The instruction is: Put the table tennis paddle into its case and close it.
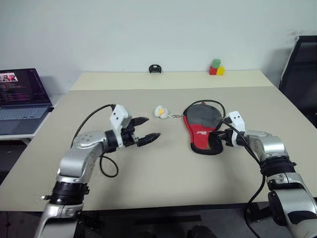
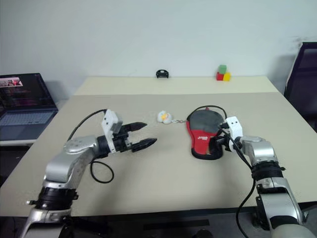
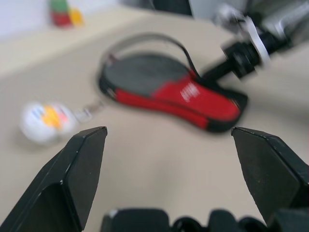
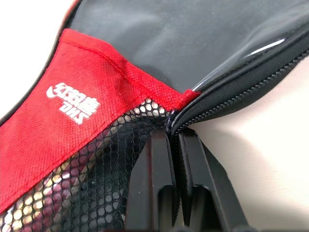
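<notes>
At the case's point(image 1: 203, 130) zipper edge, we are pinching with the right gripper point(image 4: 175, 137) closed; the left gripper point(image 1: 144, 131), spread wide and empty, is hovering well apart leftward.

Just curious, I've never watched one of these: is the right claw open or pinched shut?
Shut. The right gripper has its two black fingers pressed together at the zip edge of the case.

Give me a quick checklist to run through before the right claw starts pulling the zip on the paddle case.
1. Right claw shut at the zip edge of the case: ok.
2. Zip tab actually pinched: cannot tell.
3. Left claw open, off the case: ok.
4. Paddle fully inside: cannot tell.
5. Case flat on the table: ok.
6. White ball keychain apart from the case: no.
</notes>
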You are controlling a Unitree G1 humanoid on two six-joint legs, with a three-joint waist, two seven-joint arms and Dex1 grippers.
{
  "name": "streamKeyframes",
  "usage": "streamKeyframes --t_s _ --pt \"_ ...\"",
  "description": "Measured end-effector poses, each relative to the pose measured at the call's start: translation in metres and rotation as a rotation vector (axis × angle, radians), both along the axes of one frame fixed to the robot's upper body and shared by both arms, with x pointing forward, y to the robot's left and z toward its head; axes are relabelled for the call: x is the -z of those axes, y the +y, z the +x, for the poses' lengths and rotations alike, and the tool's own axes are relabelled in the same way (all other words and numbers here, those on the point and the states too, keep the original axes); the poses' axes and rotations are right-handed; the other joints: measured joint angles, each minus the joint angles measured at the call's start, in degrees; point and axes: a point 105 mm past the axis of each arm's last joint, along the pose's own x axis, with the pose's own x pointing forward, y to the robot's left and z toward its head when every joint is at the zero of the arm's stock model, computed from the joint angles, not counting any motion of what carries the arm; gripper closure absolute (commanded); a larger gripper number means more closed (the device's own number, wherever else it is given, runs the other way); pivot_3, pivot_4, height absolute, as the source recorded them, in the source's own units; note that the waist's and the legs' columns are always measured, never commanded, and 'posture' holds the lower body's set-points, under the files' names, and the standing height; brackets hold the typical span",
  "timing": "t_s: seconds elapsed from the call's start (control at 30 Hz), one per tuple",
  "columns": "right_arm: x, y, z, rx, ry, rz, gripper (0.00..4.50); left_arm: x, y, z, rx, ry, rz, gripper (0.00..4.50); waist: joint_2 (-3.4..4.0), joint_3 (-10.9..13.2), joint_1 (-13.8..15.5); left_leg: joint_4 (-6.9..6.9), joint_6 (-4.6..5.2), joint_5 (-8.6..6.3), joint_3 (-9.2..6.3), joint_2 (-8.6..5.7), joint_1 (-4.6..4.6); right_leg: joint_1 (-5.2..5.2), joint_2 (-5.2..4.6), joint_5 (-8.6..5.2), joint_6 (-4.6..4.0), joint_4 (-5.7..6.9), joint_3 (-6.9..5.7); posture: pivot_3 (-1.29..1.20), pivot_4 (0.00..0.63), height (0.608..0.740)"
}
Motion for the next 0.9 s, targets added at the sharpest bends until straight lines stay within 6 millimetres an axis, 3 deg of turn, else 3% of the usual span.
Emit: streamKeyframes --t_s 0.17,0.33,0.57,0.9 --pt "0.002 0.028 -0.014 -0.070 0.030 0.044 4.49 0.000 0.001 -0.008 0.047 0.014 0.012 0.00 0.01 0.01 0.01 0.00 -0.01 0.00 -0.07 0.04 -0.04 0.00 0.02 -0.02 -0.04 -0.01 -0.09 0.00 0.150 0.740" --pt "0.000 0.035 -0.019 -0.088 0.041 0.047 4.49 -0.002 -0.001 -0.010 0.064 0.010 0.006 0.00 0.01 0.01 0.34 0.00 -0.01 0.00 -0.10 0.01 -0.06 0.00 0.01 -0.02 -0.04 -0.02 -0.13 0.00 0.150 0.740" --pt "0.005 0.066 -0.065 -0.194 0.096 0.112 4.49 -0.004 0.004 -0.018 0.089 0.017 0.026 0.00 0.04 0.03 0.85 -0.05 -0.01 -0.01 -0.17 0.01 -0.16 -0.05 -0.03 -0.04 -0.07 -0.13 -0.18 0.00 0.150 0.740" --pt "0.009 0.061 -0.108 -0.189 0.167 0.126 4.49 -0.005 0.001 -0.029 0.145 0.025 0.049 0.00 0.05 0.03 2.07 -0.05 0.00 -0.01 -0.26 -0.09 -0.19 0.02 -0.11 -0.04 -0.07 -0.24 -0.26 0.00 0.150 0.740"
